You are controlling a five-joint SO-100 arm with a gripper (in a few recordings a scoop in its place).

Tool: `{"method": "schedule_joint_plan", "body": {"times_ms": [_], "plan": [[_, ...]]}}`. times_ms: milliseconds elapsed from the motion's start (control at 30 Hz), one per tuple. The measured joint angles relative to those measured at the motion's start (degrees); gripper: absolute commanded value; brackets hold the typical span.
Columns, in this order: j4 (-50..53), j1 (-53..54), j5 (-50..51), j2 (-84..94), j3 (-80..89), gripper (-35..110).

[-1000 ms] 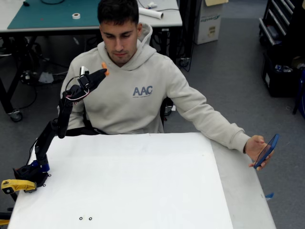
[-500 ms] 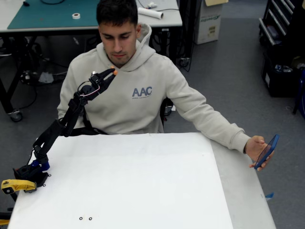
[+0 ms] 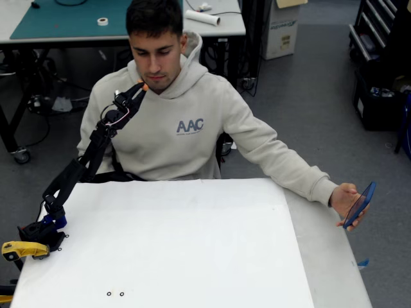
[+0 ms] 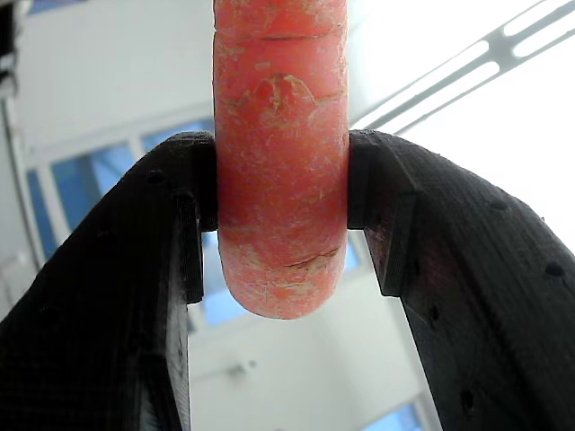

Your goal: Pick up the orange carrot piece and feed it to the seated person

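Note:
My black gripper (image 3: 139,89) is raised off the table, shut on the orange carrot piece (image 3: 145,86), whose tip pokes out just below and left of the seated person's chin. The seated person (image 3: 186,122) wears a beige hoodie, sits behind the table and looks down. In the wrist view the orange carrot piece (image 4: 281,153) stands upright, clamped between both black fingers (image 4: 117,296), my gripper (image 4: 281,211) pointing up at a bright ceiling.
A white table (image 3: 192,250) spreads in front, with two small black rings (image 3: 115,294) near its front left. A yellow clamp handle (image 3: 22,249) sits by the arm's base. The person's hand holds a blue phone (image 3: 358,204) at the right.
The arm swung right then drew back left, carrying the carrot from the person's shoulder to close under the chin. The person's head leaned slightly left.

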Motion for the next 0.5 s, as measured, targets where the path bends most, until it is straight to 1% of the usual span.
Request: {"method": "schedule_joint_plan", "body": {"times_ms": [233,500], "plan": [[-2.11,-0.97,0.00,-2.20,0.00,-2],[-2.11,-0.62,0.00,-2.20,0.00,-2]]}}
